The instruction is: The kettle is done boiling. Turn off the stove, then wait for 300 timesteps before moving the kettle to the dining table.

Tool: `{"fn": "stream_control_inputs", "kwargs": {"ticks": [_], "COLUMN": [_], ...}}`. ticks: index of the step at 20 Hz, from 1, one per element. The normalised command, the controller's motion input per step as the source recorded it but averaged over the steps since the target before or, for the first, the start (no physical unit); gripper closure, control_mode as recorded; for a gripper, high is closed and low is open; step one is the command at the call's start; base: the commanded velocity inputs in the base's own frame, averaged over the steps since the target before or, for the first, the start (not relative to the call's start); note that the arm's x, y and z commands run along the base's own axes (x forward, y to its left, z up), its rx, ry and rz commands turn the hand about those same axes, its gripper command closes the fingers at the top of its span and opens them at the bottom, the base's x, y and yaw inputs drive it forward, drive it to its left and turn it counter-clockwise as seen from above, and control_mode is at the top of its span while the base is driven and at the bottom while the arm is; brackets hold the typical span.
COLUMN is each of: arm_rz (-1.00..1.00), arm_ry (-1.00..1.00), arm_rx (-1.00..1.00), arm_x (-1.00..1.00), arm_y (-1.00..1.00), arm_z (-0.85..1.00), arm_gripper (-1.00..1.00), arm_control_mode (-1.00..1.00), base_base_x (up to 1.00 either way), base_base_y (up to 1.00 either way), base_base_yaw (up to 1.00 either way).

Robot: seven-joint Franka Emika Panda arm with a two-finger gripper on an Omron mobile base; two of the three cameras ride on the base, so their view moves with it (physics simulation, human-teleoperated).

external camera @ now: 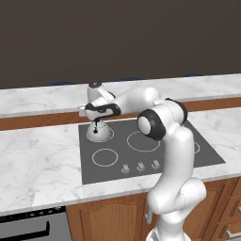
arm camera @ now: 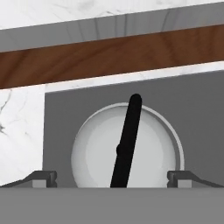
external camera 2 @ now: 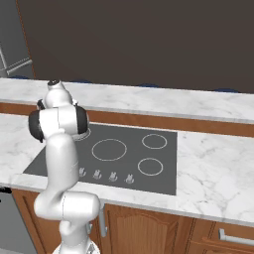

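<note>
Silver kettle sitting on stove's rear burner, centre of hand view | right base view: arm blocking it | gripper hovering above handle, fingers spread wide

Kettle: smooth silver-grey metal, soft sheen; matt black handle.
Stove: flat, matt dark grey, white burner rings.
Counter: polished white marble, grey veins.
Cabinet doors: smooth brown wood.
Arm: glossy white.
</note>
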Motion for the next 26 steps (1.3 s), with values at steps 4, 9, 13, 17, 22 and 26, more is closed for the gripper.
{"fn": "stream_control_inputs", "kwargs": {"ticks": [4, 9, 13, 17, 22, 26], "arm_rz": [0.00, 0.00, 0.00, 0.00, 0.00, 0.00], "arm_ry": [0.00, 0.00, 0.00, 0.00, 0.00, 0.00], "arm_rx": [0.00, 0.00, 0.00, 0.00, 0.00, 0.01], "arm_x": [0.10, 0.04, 0.01, 0.00, 0.00, 0.00], "arm_y": [0.01, 0.00, 0.00, 0.00, 0.00, 0.00], "arm_z": [-0.04, -0.05, -0.03, 0.00, -0.04, -0.09], "arm_gripper": [-1.00, -1.00, -1.00, -1.00, -1.00, -1.00], "arm_control_mode": [-1.00, -1.00, -1.00, -1.00, -1.00, -1.00], "base_base_x": [0.00, 0.00, 0.00, 0.00, 0.00, 0.00], "base_base_y": [0.00, 0.00, 0.00, 0.00, 0.00, 0.00], "base_base_yaw": [0.00, 0.00, 0.00, 0.00, 0.00, 0.00]}}
